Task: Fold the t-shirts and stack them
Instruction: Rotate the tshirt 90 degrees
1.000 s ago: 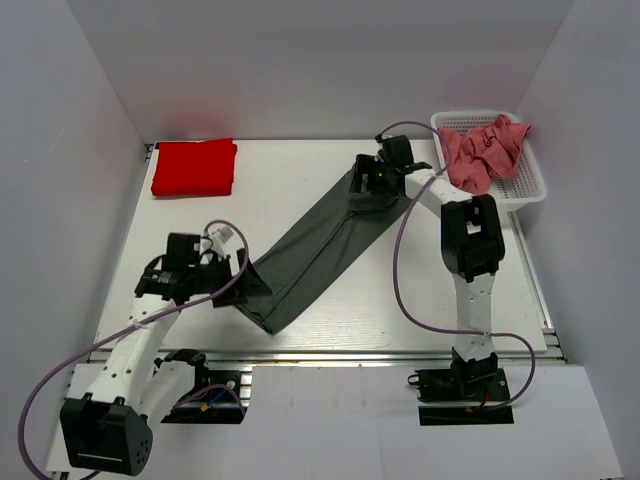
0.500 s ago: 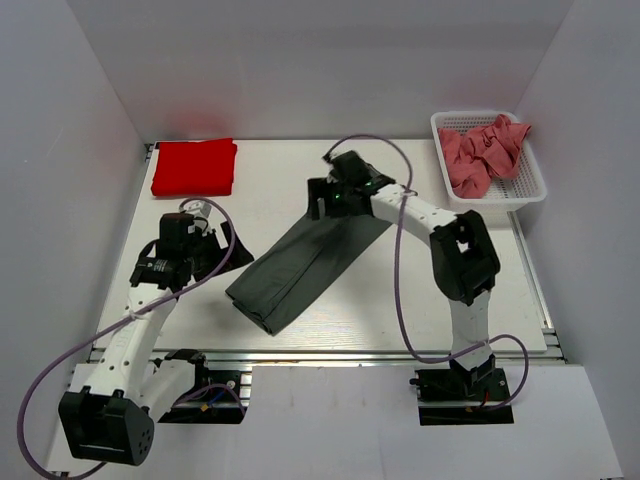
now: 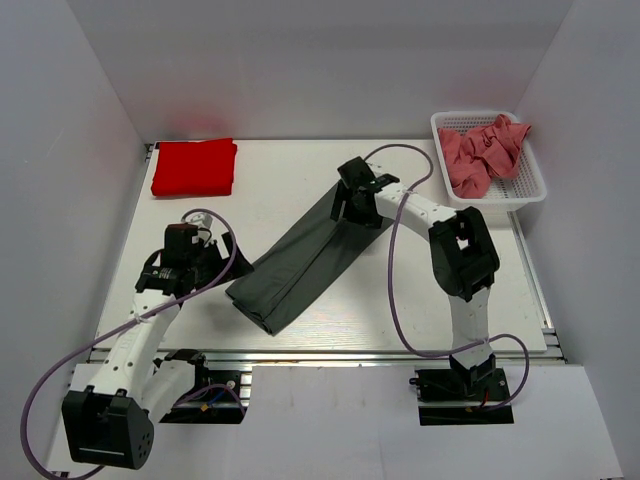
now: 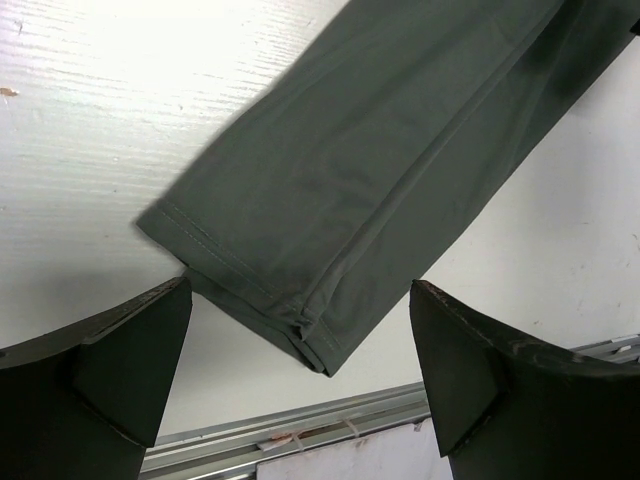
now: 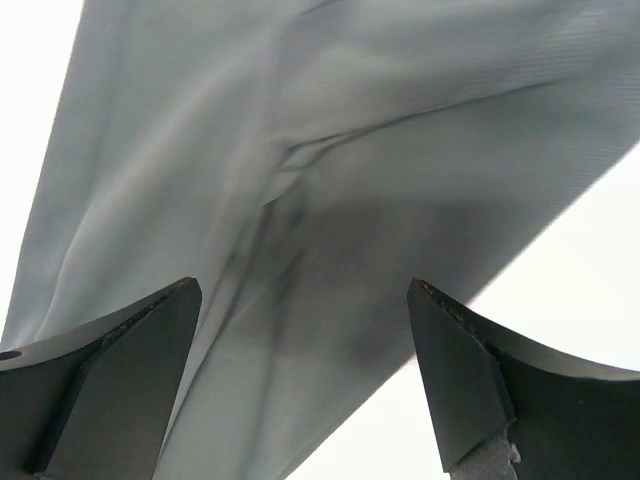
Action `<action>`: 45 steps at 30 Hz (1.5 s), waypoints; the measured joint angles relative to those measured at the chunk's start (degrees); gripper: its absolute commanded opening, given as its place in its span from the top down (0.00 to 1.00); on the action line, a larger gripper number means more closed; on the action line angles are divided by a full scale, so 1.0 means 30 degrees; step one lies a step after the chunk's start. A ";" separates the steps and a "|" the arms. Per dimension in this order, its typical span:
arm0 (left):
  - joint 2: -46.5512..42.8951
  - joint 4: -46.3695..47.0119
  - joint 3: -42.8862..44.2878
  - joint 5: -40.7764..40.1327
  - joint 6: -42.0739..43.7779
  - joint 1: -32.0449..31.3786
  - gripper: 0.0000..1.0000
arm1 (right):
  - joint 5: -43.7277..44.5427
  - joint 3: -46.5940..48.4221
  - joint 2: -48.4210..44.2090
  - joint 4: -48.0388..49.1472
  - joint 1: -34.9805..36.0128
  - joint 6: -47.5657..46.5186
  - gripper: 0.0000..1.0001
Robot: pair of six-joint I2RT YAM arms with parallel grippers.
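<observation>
Dark grey t-shirt (image 3: 303, 262): long diagonal strip mid-table (image 3: 450, 300), between the arms. Soft, light, limp; likely to sag and slide. Best pinched at hem (image 4: 215, 262) corners. Left gripper (image 4: 300, 320), right gripper (image 5: 300, 310): fingers wide apart, nothing held.

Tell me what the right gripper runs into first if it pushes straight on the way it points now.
The dark grey t-shirt: its cloth lies straight ahead, filling the view between the open fingers of the right gripper. How much gap remains is unclear.
</observation>
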 measured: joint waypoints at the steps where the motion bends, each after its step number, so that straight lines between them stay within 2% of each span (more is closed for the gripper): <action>1: 0.0022 0.0080 0.0000 0.0036 0.0007 0.0000 0.00 | 0.0131 0.0007 0.0000 -0.0117 -0.0219 0.0291 0.10; 7: 0.0554 0.0160 0.0000 0.0204 0.0007 0.0000 0.00 | 0.0525 0.1749 0.1224 -0.1260 -0.1610 0.1523 0.10; 13: 0.1078 0.0255 0.0000 0.0219 0.0007 0.0000 0.00 | 0.0517 0.4903 0.4226 -0.1603 -0.2820 0.0903 0.10; 20: 0.2259 0.0743 0.0000 0.0262 0.0007 0.0000 0.00 | 0.0044 0.9967 0.7541 -0.2572 -0.2958 -0.2506 0.10; 24: 0.3220 0.1166 0.0000 0.0532 0.0007 0.0000 0.00 | -0.0729 1.2269 0.9085 -0.1486 -0.2878 -0.4918 0.10; 30: 0.4000 0.1851 0.0000 0.0816 -0.0007 0.0000 0.00 | -0.3745 1.2320 0.9639 0.2011 -0.2878 -0.7941 0.10; 37: 0.4590 0.2470 0.0007 0.0976 -0.0255 -0.0022 0.00 | -0.5173 1.2305 0.9384 0.3206 -0.2856 -0.9326 0.10; 41: 0.4612 0.2783 -0.0029 0.0991 -0.0364 -0.0029 0.00 | -0.5610 0.9275 0.6295 0.2681 -0.2645 -0.9435 0.10; 45: 0.4641 0.3096 -0.0459 0.0561 -0.0393 -0.0168 0.00 | -0.6135 0.2871 0.0066 0.2929 -0.2055 -0.8612 0.10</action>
